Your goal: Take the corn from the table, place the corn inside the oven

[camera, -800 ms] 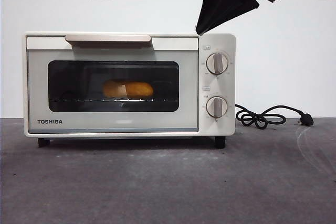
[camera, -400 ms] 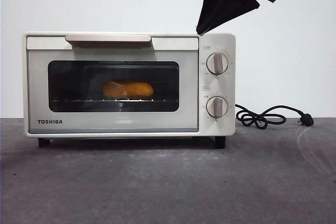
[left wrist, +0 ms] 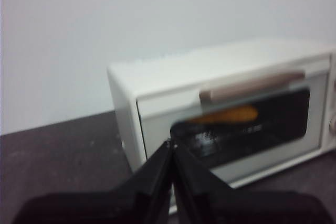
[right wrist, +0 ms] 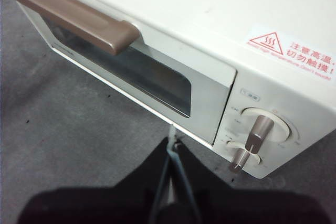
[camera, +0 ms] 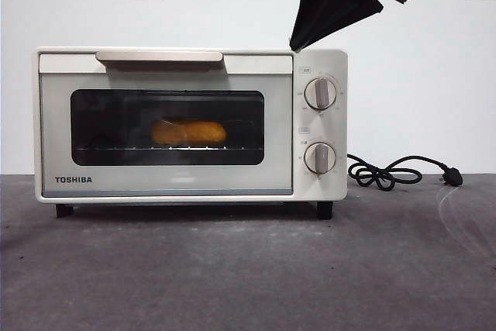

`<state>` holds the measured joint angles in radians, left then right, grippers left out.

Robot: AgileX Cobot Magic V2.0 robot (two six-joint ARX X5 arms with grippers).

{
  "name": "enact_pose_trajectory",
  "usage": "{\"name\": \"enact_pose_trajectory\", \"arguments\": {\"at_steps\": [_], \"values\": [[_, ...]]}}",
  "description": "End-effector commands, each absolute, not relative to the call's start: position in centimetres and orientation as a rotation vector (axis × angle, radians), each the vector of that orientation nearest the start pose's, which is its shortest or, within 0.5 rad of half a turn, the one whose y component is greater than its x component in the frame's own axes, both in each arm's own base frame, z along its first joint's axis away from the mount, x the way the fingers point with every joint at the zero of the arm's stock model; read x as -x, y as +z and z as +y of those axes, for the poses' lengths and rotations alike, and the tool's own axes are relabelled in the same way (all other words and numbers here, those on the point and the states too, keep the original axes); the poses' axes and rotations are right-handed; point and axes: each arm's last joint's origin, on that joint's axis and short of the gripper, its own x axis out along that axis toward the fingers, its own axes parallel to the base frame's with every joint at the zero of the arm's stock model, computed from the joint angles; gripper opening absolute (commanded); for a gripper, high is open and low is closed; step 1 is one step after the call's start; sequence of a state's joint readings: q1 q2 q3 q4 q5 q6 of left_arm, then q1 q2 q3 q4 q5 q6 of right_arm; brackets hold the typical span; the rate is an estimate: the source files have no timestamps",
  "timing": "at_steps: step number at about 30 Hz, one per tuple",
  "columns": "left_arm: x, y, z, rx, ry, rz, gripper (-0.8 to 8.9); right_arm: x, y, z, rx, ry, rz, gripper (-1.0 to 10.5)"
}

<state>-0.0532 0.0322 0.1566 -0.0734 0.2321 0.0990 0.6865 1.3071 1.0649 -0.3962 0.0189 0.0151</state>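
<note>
The flat dark grey table with its rough, spotty top has no corn lying on it in the front view. Nothing sits in front of the oven.

Next comes the cream-white boxy toaster oven. It stands on the table with its door shut. The beige bar handle runs along the top of the door. Through the dark glass window you can see the shiny yellow-orange toy corn lying on its side on the wire rack inside.

So the job looks done: the corn is in the oven and the door is closed. I think nothing is left but for the arms to rest.

The right gripper hangs above the oven's top corner, near the two round knobs. Its black jaws are pressed together and hold nothing. The left gripper is off to the oven's side, away from it, with its jaws together and empty too.

Farther back, the black cord lies curled on the table, by the white wall.
</note>
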Motion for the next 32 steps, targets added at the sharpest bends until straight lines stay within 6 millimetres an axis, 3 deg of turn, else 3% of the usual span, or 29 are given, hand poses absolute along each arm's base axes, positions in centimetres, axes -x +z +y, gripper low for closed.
{"name": "enact_pose_trajectory", "arguments": {"at_steps": [1, 14, 32], "values": [[-9.0, 19.1, -1.0, -0.146, -0.255, -0.053, -0.04, -21.8, 30.3, 17.8, 0.199, 0.637, 0.605, -0.1], [-9.6, 15.1, -0.9, -0.149, -0.216, 0.144, -0.04, -21.8, 30.3, 17.8, 0.199, 0.637, 0.606, -0.1], [-9.6, 15.0, -0.9, -0.15, -0.202, 0.149, -0.04, -21.8, 30.3, 17.8, 0.198, 0.637, 0.605, -0.1]]}}
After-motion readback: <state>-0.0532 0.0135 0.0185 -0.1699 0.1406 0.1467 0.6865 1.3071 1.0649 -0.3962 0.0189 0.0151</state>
